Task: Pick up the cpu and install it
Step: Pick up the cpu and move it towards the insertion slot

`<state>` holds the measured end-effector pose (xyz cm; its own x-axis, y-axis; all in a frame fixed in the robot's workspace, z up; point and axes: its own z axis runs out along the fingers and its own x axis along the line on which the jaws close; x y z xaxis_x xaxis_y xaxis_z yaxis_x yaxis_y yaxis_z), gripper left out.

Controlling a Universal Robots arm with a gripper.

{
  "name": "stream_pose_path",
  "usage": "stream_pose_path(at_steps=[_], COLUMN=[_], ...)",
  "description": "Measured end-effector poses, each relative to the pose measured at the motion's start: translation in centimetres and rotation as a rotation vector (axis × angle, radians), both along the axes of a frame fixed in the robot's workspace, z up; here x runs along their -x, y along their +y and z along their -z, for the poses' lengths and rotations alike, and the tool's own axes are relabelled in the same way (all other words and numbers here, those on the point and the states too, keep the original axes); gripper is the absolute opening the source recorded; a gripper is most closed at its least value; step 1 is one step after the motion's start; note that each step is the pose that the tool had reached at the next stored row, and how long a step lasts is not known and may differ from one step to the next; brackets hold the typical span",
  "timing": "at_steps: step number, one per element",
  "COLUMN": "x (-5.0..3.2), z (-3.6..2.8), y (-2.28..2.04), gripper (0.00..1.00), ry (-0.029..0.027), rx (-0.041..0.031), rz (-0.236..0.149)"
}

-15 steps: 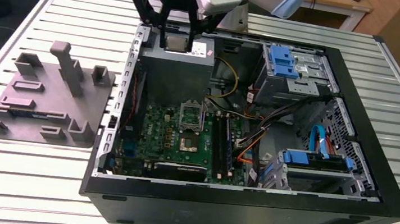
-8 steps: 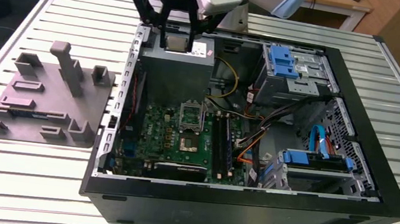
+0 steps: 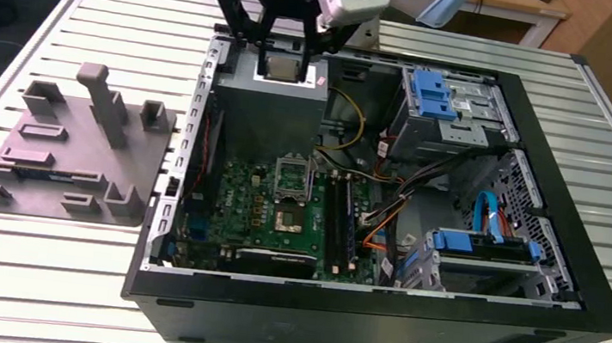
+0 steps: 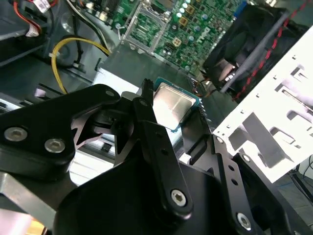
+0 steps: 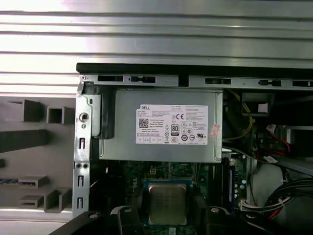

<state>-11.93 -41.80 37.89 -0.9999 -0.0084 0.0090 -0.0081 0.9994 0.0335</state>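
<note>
The cpu point(image 3: 281, 67), a small square chip with a shiny silver top, hangs between the black fingers of my gripper point(image 3: 282, 55), which is shut on it. In the exterior view it is over the grey power supply point(image 3: 269, 107) at the back of the open computer case point(image 3: 573, 254). Both wrist views show the cpu point(image 5: 167, 199) point(image 4: 171, 104) with a finger against each of two opposite edges. The open socket point(image 3: 291, 177) on the green motherboard point(image 3: 244, 208) lies toward the front of the case from the cpu, and its metal frame point(image 4: 146, 24) is bare.
A grey fixture plate point(image 3: 66, 153) with upright blocks lies on the slatted metal table point(image 3: 41, 271) at the exterior view's left. Inside the case are drive cages with blue latches point(image 3: 436, 95), bundled cables point(image 3: 394, 208), a yellow wire point(image 4: 73, 46) and a black fan point(image 4: 249, 39).
</note>
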Motion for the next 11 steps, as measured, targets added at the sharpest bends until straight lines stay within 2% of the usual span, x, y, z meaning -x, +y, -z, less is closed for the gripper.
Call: stream_pose_path(at_steps=[9,11], x=[-2.47,-2.78], z=[0.0,0.0], y=[0.0,-0.01], gripper=[0.47,0.47], ry=[0.0,0.0001], rx=[0.0,0.0001], rz=[0.0,0.0])
